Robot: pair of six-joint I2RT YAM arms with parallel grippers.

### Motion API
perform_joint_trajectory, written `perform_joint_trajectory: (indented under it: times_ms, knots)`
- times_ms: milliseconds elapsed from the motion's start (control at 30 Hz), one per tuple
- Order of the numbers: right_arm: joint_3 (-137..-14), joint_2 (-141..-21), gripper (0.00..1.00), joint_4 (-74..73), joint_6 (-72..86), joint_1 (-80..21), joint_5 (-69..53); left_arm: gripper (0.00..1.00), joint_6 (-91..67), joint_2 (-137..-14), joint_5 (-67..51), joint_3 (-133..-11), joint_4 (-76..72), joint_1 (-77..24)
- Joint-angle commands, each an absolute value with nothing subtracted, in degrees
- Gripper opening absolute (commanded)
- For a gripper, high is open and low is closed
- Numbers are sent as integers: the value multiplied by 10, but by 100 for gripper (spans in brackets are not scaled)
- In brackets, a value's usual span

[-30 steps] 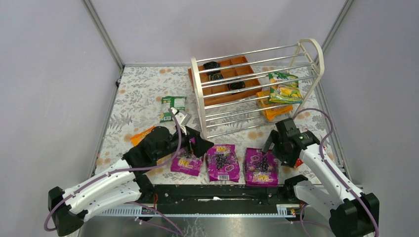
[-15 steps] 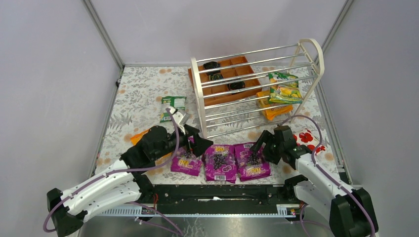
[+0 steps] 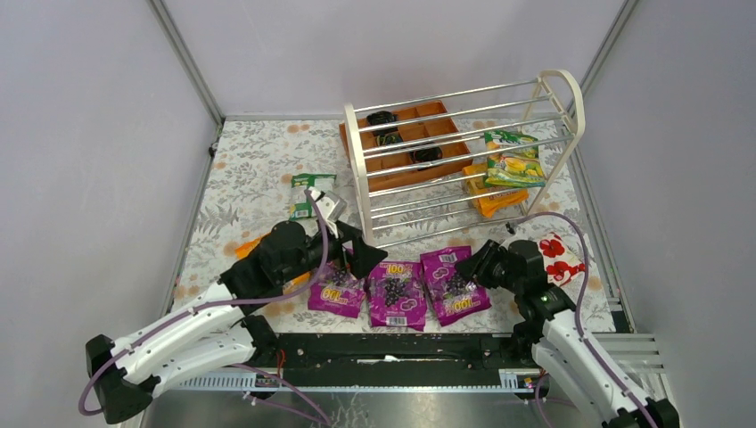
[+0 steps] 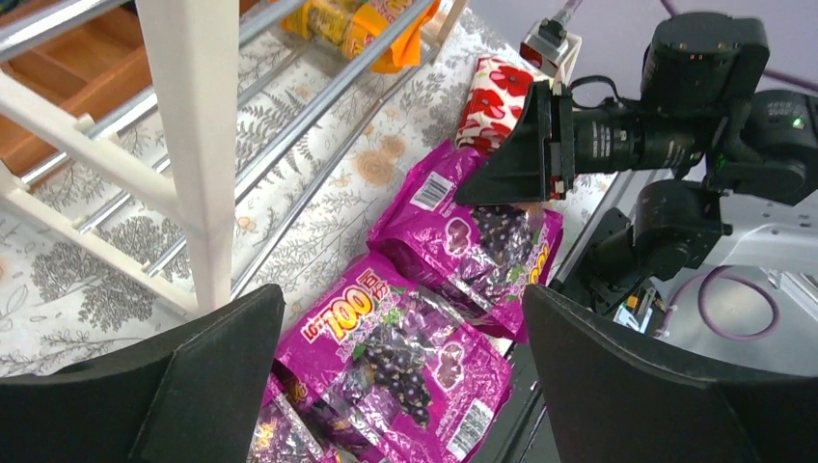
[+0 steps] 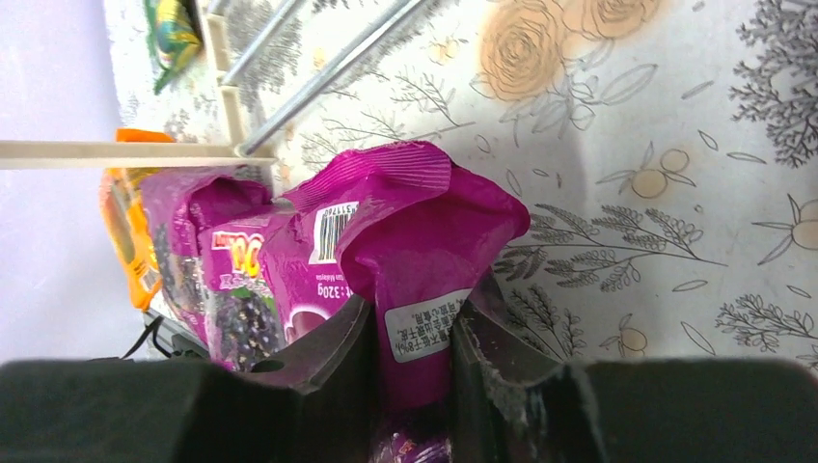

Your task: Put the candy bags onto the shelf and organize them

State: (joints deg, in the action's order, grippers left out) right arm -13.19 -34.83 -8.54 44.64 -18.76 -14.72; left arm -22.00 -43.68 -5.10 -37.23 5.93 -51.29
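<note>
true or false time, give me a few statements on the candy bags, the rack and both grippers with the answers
1. The right gripper pinches the rightmost magenta glossy plastic bag. True.
2. The left gripper holds a candy bag. False: its jaws stand open and empty.
3. The green-yellow plastic bag rests on the white-framed chrome-rod shelf. True.
4. The green-white plastic bag sits on the shelf. False: it lies on the floral table, left of the shelf.
</note>
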Motion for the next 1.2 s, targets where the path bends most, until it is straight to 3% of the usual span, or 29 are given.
perform_joint_trajectory:
  times_ms: [0, 233, 400, 600, 900, 1167]
  knots:
    - [-140, -283, 28, -46, 452, -190, -157, 99, -197, -433, -40, -426, 57, -514]
    - [-279, -261, 25, -196, 409, -190, -176, 99, -142, -428, 6, -479, 97, -514]
    - [-448, -274, 24, -351, 329, -190, -175, 99, -75, -428, 45, -536, 114, -514]
    - [-659, -353, 22, -421, 281, -191, -179, 99, -32, -402, 112, -567, 81, -514]
    - [-886, -562, 18, -327, 363, -191, -203, 99, -81, -377, 338, -540, 7, -514]
    - [-989, -730, 17, -172, 565, -191, -270, 99, -94, -352, 379, -483, 11, -514]
